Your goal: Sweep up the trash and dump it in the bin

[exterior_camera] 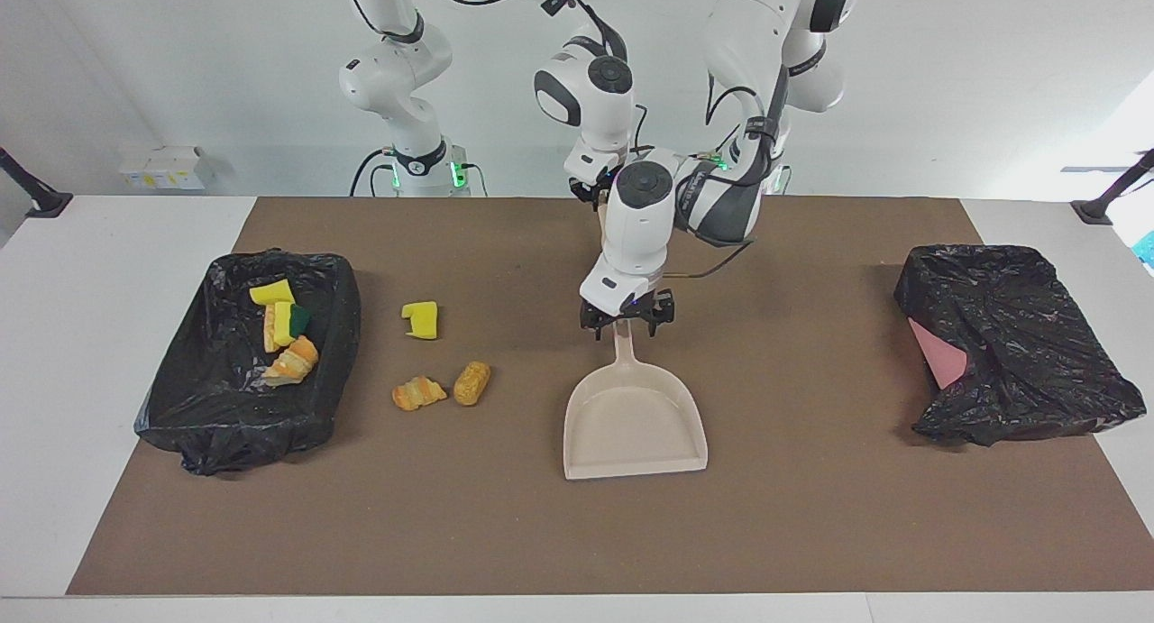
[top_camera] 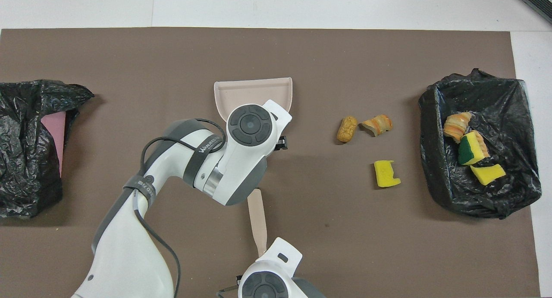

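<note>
the left claw [exterior_camera: 626, 324] hangs right at the handle of the dustpan [exterior_camera: 634, 420], spread wide, with a finger on either side of the handle; whether it already touches the handle i cannot tell. the right claw [exterior_camera: 602, 193] is shut on the thin end of the brush [top_camera: 256, 222], a flat beige stick that lies nearer to the robots than the dustpan, its tip close to the dustpan's handle.

the trash lies loose, toward the right arm's end of the table from the dustpan: a yellow sponge piece [exterior_camera: 421, 320], a striped pastry bit [exterior_camera: 418, 393] and a brown bread bit [exterior_camera: 471, 382] just beside it. more pieces [exterior_camera: 282, 333] already sit in the black-lined bin [exterior_camera: 335, 334], well apart from the dustpan on that same side.

the sponge looks light and soft, the pastry bits light and likely to roll, so i judge they want pushing with the brush, not pinching. the dustpan looks stiff, thin plastic, probably light; the handle is the place to take it.

in the overhead view the left arm covers the dustpan's handle and the claw. the facing view hides most of the brush behind that arm. a second black bag [exterior_camera: 1010, 343], toward the left arm's end from the dustpan, shows a pink patch; its contents are unclear.
</note>
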`<act>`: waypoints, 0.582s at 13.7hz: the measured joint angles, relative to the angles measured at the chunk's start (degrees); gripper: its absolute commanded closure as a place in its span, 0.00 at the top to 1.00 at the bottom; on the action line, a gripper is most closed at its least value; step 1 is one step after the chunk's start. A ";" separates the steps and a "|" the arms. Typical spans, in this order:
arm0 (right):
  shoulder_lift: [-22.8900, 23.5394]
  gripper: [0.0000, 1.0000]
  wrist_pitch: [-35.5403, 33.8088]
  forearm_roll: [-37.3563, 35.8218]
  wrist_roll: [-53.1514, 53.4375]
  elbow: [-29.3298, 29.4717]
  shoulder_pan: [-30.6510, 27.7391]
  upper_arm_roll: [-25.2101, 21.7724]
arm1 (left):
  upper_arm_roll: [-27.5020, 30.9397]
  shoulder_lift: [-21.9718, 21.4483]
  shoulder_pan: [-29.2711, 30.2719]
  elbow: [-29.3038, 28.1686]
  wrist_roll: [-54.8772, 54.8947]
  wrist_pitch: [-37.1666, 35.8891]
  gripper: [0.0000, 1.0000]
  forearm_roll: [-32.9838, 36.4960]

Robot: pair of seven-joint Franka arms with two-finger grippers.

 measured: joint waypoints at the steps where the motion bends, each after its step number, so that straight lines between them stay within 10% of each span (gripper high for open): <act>1: -0.07 0.00 0.00 0.00 1.40 0.05 -0.02 -0.13 | 0.04 0.68 -0.33 0.07 -0.36 0.22 1.00 0.00; 3: -0.47 0.00 0.00 0.00 3.19 0.09 -0.07 -0.35 | 0.19 0.91 -0.38 0.38 -0.38 0.22 0.99 0.05; 6: -2.28 0.00 -0.36 -0.46 7.68 -0.37 -0.51 -0.41 | 0.58 0.73 -0.29 2.16 -0.38 -1.14 0.54 0.05; 8: -4.04 0.00 -1.65 -3.69 11.89 -1.49 -0.70 -0.41 | 0.77 0.65 -0.20 3.07 -0.38 -2.16 0.00 0.05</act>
